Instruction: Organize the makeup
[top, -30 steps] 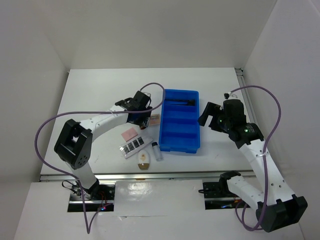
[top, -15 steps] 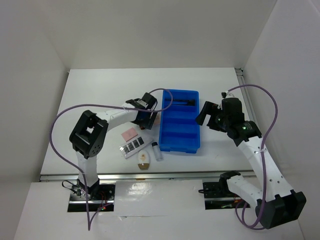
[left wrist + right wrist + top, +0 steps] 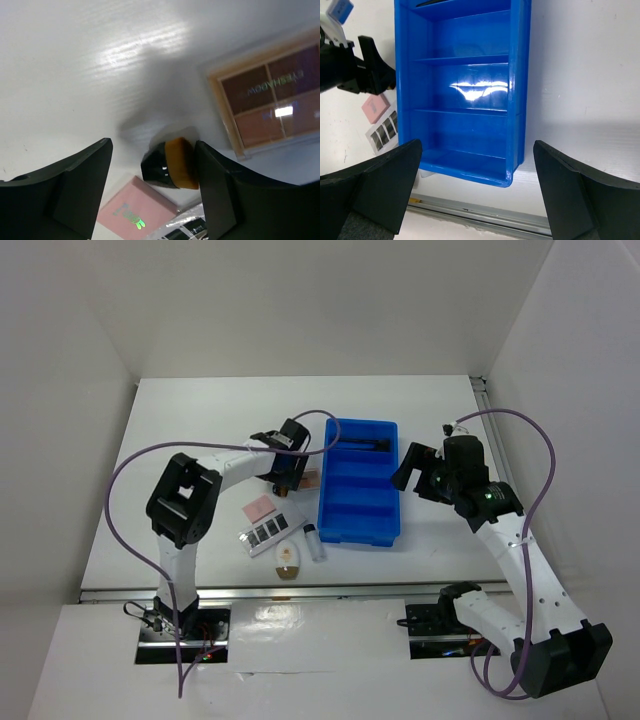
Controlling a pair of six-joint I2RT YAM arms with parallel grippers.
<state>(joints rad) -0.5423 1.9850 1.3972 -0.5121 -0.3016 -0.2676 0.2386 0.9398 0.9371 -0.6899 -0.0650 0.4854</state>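
Visible overhead, orange-tipped brush [image 3: 172, 164] between parted fingers [image 3: 75, 185] of left pincer [image 3: 152, 187].

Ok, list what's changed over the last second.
The left gripper edged right toward the tray, its elbow swinging right too; it is open over a brush, nothing taken or released. The right gripper shifted slightly left, open. The loose makeup and tray stayed put.

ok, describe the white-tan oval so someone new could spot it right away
Find the blue tray in the middle of the table; the loose makeup lies off its left side. The oval is the piece of that cluster closest to the table's near edge, just left of the white tube. It's the only rounded item, white with a tan centre.
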